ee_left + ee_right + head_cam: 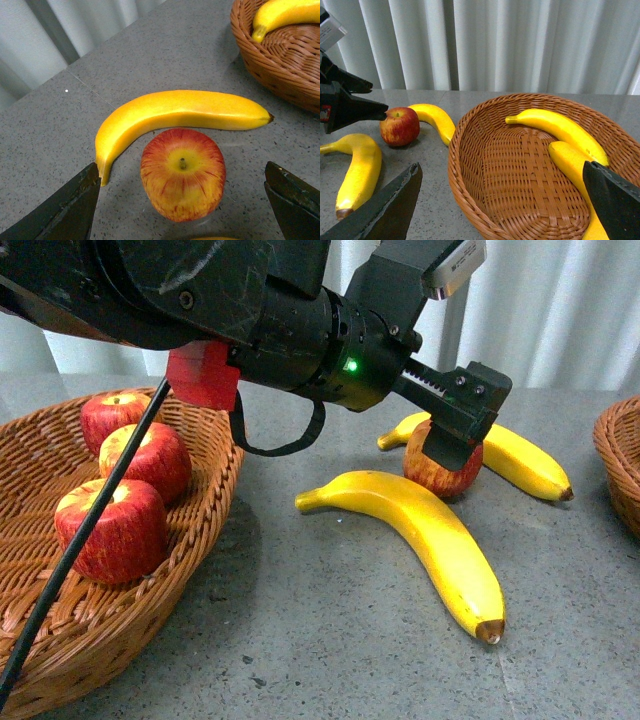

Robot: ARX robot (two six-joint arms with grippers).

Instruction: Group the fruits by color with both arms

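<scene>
Three red apples (150, 460) lie in the left wicker basket (200, 540). A fourth apple (440, 475) stands on the table between two yellow bananas, one near (420, 530) and one far (520, 460). My left gripper (460, 430) is open and hangs just over this apple. In the left wrist view the apple (182, 172) sits between the spread jaws of the left gripper (182, 200), untouched. My right gripper (502, 200) is open and empty above the right basket (470, 150), which holds two more bananas (555, 127). The right gripper does not show in the front view.
The grey table (300, 640) meets white curtains (495, 45) at the back. The right basket's rim (620, 460) shows at the front view's right edge. A black cable (80, 540) crosses in front of the left basket.
</scene>
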